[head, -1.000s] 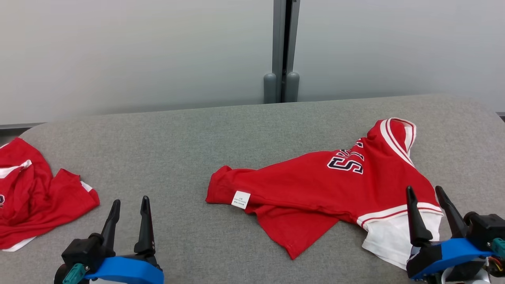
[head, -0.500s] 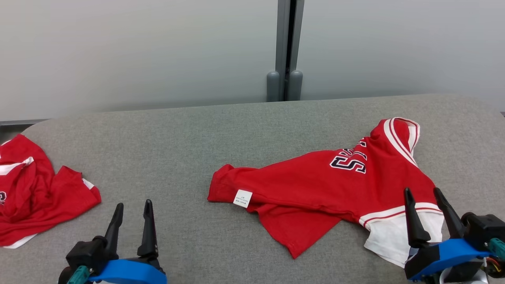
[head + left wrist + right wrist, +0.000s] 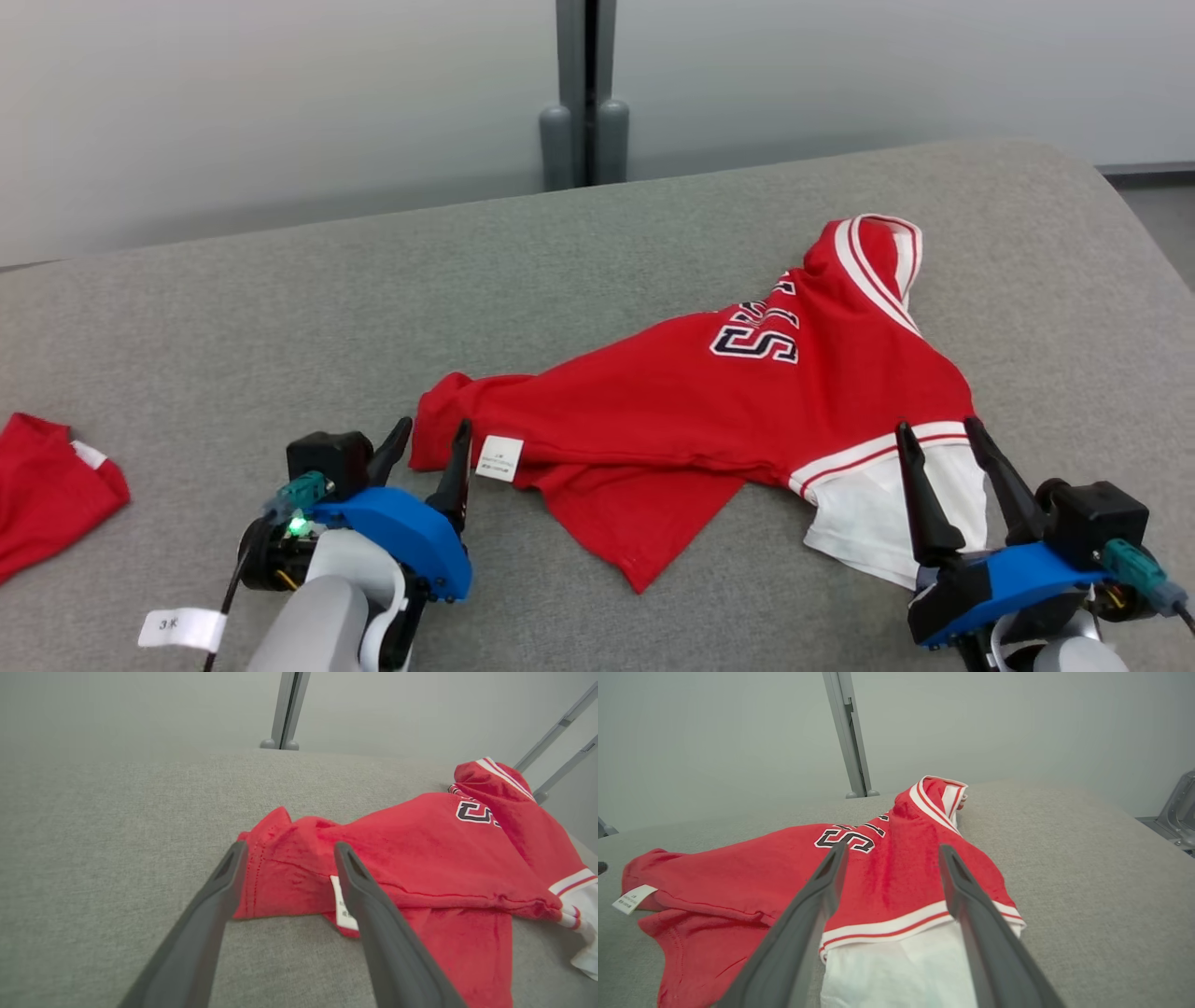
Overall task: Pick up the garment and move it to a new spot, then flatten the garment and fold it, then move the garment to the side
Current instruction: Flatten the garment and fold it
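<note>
Far left, a second red garment (image 3: pixel 51 485) lies crumpled at the edge of the grey table (image 3: pixel 280 308), well apart from the action. Just right of it, a paper tag (image 3: pixel 182 627) hangs off the left arm's cable.

Now the left claw (image 3: pixel 434 427): fingers spread wide, nothing between them but air, tips right at the near-left corner of the garment (image 3: pixel 672 401). From the left wrist view that claw (image 3: pixel 290 847) frames the red corner hem, and the white care label (image 3: pixel 343 903) sits tight against its right finger. Whether the tips touch the cloth, I can't tell.

The garment itself lies on the middle-right of the table, rumpled and partly doubled over, with a red flap poking out towards the robot. Dark lettering (image 3: pixel 754 338) outlined in white shows on the upper part, and a red and white striped edge peaks at the far end. Behind it all, a grey post (image 3: pixel 585 93) splits the pale wall.

Over on the right, a white section (image 3: pixel 878 523) with a striped band spills from the garment's near-right end. The right claw (image 3: pixel 938 427) hangs over that patch, jaws wide, gripping nothing. In the right wrist view its fingers (image 3: pixel 810 914) straddle the band.
</note>
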Controlling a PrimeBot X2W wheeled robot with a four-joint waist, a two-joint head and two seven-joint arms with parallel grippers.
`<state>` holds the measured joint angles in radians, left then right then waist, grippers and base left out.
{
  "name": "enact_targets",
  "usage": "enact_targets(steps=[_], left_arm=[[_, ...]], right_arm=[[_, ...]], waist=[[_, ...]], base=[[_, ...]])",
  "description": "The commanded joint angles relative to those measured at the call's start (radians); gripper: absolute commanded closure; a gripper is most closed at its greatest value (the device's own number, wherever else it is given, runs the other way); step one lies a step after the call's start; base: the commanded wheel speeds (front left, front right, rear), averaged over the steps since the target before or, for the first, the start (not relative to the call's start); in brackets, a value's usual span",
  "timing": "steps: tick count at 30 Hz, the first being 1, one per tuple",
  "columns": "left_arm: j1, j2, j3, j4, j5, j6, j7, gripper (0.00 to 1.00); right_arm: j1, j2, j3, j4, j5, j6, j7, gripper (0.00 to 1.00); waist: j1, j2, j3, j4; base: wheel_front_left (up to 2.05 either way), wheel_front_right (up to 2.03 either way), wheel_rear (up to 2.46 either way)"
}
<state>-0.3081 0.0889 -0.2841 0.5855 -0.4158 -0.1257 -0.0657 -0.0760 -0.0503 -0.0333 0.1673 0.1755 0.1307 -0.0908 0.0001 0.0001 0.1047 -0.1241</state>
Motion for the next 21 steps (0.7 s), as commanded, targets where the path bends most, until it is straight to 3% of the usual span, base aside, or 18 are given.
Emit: enact_targets(steps=[1, 11, 15, 16, 17, 21], left_arm=[[-0.037, 0.008, 0.004, 0.034, -0.011, -0.006, 0.017, 0.0], [-0.148, 0.018, 0.032, 0.219, -0.024, 0.07, 0.083, 0.0], [-0.168, 0.008, 0.014, 0.269, -0.041, 0.044, 0.127, 0.0], [-0.17, 0.006, 0.005, 0.28, -0.042, 0.041, 0.141, 0.67], [-0.168, 0.004, 0.002, 0.293, -0.048, 0.038, 0.152, 1.0], [-0.153, -0.003, 0.009, 0.309, -0.066, 0.045, 0.144, 1.0]], right_arm=[[-0.015, 0.0, 0.014, 0.005, 0.008, 0.0, -0.011, 0.0], [-0.047, 0.0, 0.045, 0.041, 0.023, 0.0, -0.041, 0.0], [-0.056, 0.0, 0.052, 0.054, 0.028, 0.0, -0.046, 0.0], [-0.059, 0.0, 0.052, 0.056, 0.03, 0.0, -0.047, 0.0], [-0.061, 0.0, 0.054, 0.057, 0.031, 0.0, -0.048, 0.0], [-0.066, -0.001, 0.049, 0.057, 0.029, 0.0, -0.051, 0.0]], waist=[[-0.0001, -0.0001, 0.009, -0.018], [-0.0001, -0.0001, 0.056, -0.078], [-0.0001, -0.0001, 0.061, -0.077], [-0.0001, -0.0001, 0.062, -0.073], [-0.0001, -0.0001, 0.062, -0.07], [-0.0001, -0.0001, 0.059, -0.047]], base=[[0.0, 0.0, 0.0], [0.0, 0.0, 0.0], [0.0, 0.0, 0.0], [0.0, 0.0, 0.0], [0.0, 0.0, 0.0], [0.0, 0.0, 0.0]])
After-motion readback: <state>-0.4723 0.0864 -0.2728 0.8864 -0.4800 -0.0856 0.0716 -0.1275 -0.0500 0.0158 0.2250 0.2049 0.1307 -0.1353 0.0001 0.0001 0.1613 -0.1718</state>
